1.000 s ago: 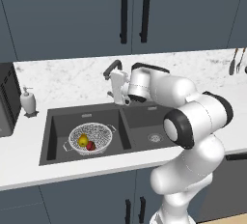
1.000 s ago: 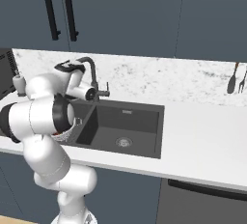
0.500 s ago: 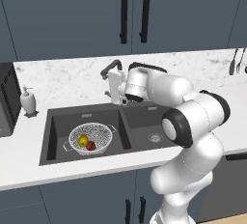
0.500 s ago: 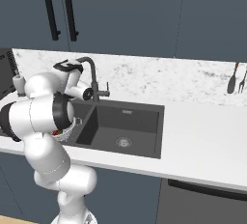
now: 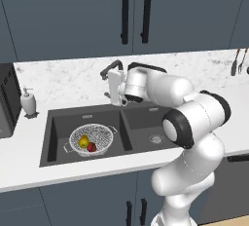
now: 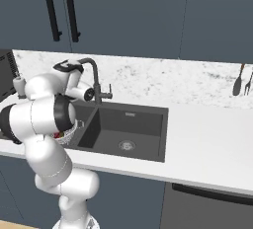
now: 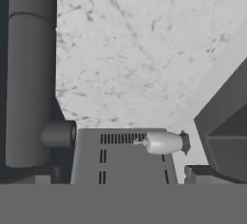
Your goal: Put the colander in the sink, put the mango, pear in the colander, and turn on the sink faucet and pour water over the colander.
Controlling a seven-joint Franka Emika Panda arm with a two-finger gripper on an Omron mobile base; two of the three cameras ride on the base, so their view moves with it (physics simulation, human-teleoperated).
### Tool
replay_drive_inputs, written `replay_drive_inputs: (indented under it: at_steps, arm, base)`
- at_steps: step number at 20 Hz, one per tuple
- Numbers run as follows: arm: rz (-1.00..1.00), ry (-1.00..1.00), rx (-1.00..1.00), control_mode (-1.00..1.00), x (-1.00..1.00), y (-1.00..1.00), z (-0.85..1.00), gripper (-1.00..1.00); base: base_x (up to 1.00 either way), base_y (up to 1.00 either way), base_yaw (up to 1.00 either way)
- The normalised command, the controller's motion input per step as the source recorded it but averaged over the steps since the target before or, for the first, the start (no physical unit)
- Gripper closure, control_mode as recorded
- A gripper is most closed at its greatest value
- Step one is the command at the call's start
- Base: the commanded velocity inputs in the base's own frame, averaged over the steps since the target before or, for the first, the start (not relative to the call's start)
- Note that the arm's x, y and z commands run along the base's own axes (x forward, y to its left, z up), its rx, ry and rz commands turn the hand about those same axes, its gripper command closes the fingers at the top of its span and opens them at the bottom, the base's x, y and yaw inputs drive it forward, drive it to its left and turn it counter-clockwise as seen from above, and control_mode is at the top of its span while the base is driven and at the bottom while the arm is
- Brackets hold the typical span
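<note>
The wire-mesh colander (image 5: 91, 140) sits in the left basin of the dark sink (image 5: 141, 118). Inside it lie the yellow pear (image 5: 83, 142) and, touching it, the red mango (image 5: 91, 147). The dark gooseneck sink faucet (image 5: 111, 68) rises behind the divider, and no water runs from it. My gripper (image 5: 116, 97) hovers right beside the faucet's spout, open, holding nothing. In the hand view the faucet's spout runs close on the left with its short outlet jutting out. From the right, my arm hides most of the colander (image 6: 71, 130).
A white soap dispenser (image 5: 27, 102) and a dark appliance (image 5: 6, 103) stand on the marble counter (image 5: 68, 81) left of the sink. Utensils (image 5: 237, 62) hang at the far right wall. The right basin holds just its steel drain (image 6: 127, 145).
My hand has edged slightly left, and the faucet's spout has swung with it. The jaws stay open. The colander and fruit have not moved.
</note>
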Motion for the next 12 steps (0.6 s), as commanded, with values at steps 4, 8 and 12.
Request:
replay_drive_inputs:
  at_steps: [4,8,12]
  arm:
    - [-0.01,0.08,0.00,-1.00,0.33,-0.16,-0.03,-1.00]
    - [-0.02,0.08,0.00,-1.00,0.38,-0.13,-0.03,-1.00]
    - [-0.02,0.08,0.00,-1.00,0.41,-0.16,-0.03,-1.00]
  base:
    - [0.00,0.00,0.00]
    - [0.00,0.00,0.00]
    - [0.00,0.00,0.00]
